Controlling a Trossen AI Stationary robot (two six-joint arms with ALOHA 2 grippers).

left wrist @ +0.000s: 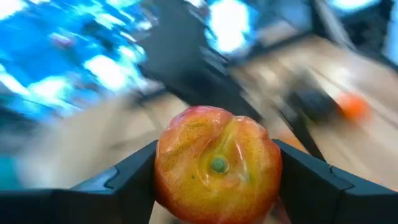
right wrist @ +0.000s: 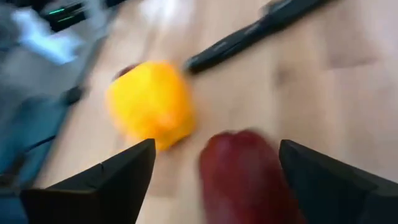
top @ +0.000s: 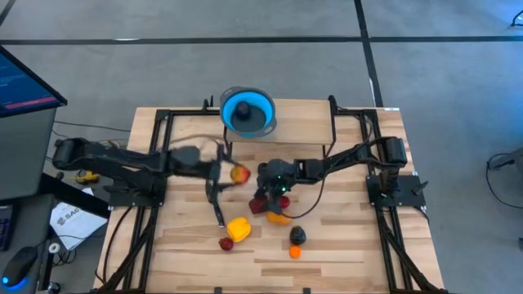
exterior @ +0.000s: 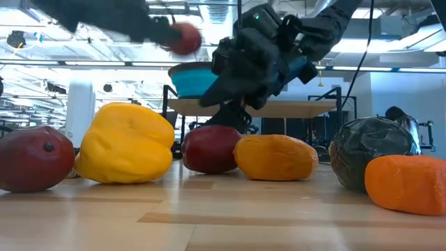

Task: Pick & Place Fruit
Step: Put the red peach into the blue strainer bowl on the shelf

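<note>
My left gripper [top: 231, 173] is shut on a red-and-yellow fruit [left wrist: 217, 165], lifted above the table's middle and seen high up as the same fruit [exterior: 183, 38] in the low view. My right gripper [right wrist: 214, 162] is open and slants down over a dark red fruit [right wrist: 245, 177], one finger on either side of it; I cannot tell whether they touch. That dark red fruit [top: 260, 204] lies on the table beside an orange fruit [top: 279, 216]. A yellow fruit [top: 239, 229], a red fruit [top: 226, 243], a dark fruit [top: 298, 235] and a small orange fruit [top: 295, 252] also lie on the table. My left gripper pinches the red-and-yellow fruit between its two fingers, one finger [left wrist: 134, 174] on each side [left wrist: 168, 168] of its widest part. The fruit's dimpled end with a green dot [left wrist: 218, 165] faces the wrist camera. It is lifted clear of the table.
The blue bowl [top: 248, 110] stands on a raised wooden shelf at the table's far edge, with something dark inside. A slim black-handled knife [top: 216, 208] lies left of the fruit cluster. Black frame bars [top: 155, 147] run along both sides of the table.
</note>
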